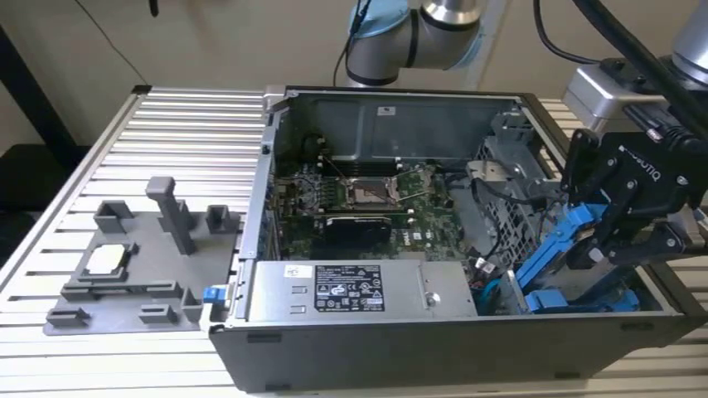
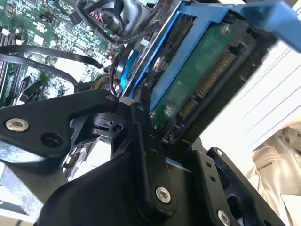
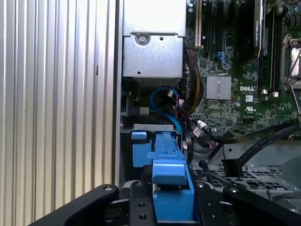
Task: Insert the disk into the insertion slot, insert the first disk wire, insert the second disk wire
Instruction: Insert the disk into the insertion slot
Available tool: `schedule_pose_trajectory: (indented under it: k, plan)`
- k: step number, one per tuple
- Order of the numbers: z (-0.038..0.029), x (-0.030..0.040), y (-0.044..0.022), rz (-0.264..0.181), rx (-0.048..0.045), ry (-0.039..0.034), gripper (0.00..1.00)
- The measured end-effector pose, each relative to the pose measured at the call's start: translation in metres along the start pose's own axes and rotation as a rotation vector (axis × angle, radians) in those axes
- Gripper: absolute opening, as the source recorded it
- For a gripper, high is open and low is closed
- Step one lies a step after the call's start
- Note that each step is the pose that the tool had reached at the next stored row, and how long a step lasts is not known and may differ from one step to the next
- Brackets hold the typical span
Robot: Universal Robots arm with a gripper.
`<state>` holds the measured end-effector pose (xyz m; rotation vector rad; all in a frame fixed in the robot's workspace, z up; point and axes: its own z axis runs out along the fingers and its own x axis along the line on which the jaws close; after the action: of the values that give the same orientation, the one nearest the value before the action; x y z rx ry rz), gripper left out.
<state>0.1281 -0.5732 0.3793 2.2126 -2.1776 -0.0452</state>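
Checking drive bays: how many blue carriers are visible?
2. One carrier holds the disk, tilted in the claw; the other sits in the computer case below it. More may be hidden.

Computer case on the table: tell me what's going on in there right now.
The gripper is shut on the disk in its blue carrier, holding it tilted at the exterior view's right end of the open computer case. It is not yet seated in a slot. Its connector is bare, and black cables lie loose by the motherboard.

Bright blue frame on disk, green motherboard, ribbed silver table
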Motion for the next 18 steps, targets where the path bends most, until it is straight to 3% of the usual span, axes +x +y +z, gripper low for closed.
schedule_pose_trajectory:
  k: [3, 9, 11, 13, 18]
  plan:
    - [-0.0006, 0.0001, 0.0000, 0.000, 0.0000, -0.0002, 0.47]
    - [-0.0019, -0.0010, 0.0000, 0.000, 0.0006, -0.0004, 0.47]
    - [-0.0019, -0.0022, 0.0000, 0.000, 0.0007, -0.0003, 0.45]
    - [-0.0019, -0.0032, 0.0000, 0.000, 0.0006, -0.0004, 0.32]
    - [-0.0019, -0.0053, 0.0001, 0.001, 0.0014, -0.0006, 0.32]
